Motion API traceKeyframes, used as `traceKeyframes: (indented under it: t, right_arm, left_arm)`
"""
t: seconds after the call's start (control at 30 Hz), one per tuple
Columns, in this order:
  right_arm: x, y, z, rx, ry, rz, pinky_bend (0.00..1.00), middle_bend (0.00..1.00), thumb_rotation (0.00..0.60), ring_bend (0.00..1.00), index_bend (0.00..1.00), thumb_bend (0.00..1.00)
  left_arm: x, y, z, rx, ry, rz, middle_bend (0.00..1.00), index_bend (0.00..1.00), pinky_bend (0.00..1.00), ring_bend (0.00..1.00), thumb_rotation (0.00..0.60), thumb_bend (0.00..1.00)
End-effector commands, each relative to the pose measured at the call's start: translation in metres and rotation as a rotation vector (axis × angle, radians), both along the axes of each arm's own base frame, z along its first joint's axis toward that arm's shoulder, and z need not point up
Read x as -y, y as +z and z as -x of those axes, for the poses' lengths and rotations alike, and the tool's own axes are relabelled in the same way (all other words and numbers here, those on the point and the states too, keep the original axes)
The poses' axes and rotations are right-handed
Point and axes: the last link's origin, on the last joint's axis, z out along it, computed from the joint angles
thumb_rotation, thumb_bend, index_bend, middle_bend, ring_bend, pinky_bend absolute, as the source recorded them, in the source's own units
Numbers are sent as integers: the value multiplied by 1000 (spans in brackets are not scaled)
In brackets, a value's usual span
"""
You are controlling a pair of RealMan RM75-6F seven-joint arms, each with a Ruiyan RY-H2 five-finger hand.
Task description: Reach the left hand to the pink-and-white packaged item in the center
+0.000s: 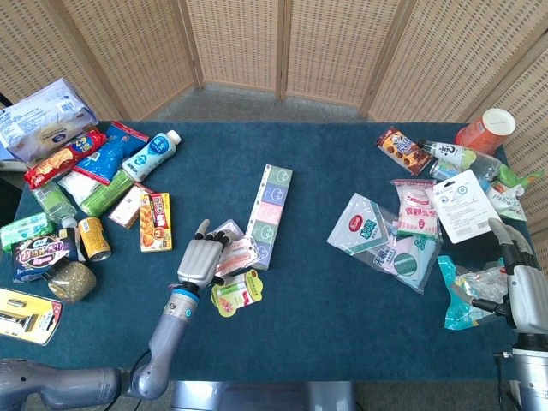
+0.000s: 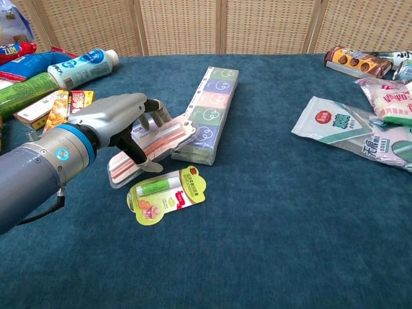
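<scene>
1. So, the left hand [image 1: 199, 259] lies over the pink-and-white packaged item [image 2: 149, 149] near the table's middle — fingers curled over the pack, whether they grip it I cannot tell.
2. The pack rests against the near end of a long pastel box [image 1: 270, 214], with a yellow-green lip balm card [image 2: 167, 193] just near of it.
3. The right hand [image 1: 524, 287] sits at the right edge beside snack bags [image 1: 402, 231] — its fingers look loosely apart, holding nothing.

- Pink-and-white blister pack [image 2: 154, 147]: flat, pink striped contents, lying tilted on the blue desk [image 2: 270, 219], one edge against the long tissue multipack [image 2: 209, 116], partly under the left hand [image 2: 119, 122].
</scene>
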Motion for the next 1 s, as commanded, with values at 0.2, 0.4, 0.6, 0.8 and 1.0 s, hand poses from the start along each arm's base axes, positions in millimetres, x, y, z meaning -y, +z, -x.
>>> traceKeyframes:
  t: [0.2, 0.4, 0.6, 0.8, 1.0]
  right_arm:
    - [0, -1, 0, -2, -1, -4, 0, 0, 600, 0, 0, 0]
    - [0, -2, -1, -5, 0, -8, 0, 0, 600, 0, 0, 0]
    - [-1, -4, -2, -8, 1, -11, 0, 0, 600, 0, 0, 0]
    - [-1, -4, -2, -9, 1, -11, 0, 0, 600, 0, 0, 0]
    - [-1, -5, -2, -13, 1, -17, 0, 0, 600, 0, 0, 0]
  left_arm:
    - [0, 9, -1, 26, -24, -58, 771, 646, 827, 797, 600, 0]
    - [-6, 38, -3, 54, -43, -132, 772, 646, 826, 798, 600, 0]
    - [-9, 71, -5, 64, -59, -193, 772, 646, 826, 798, 600, 0]
    - [-14, 106, -12, 51, -83, -264, 772, 646, 826, 798, 600, 0]
    - [-17, 138, -20, 53, -99, -326, 772, 646, 827, 798, 600, 0]
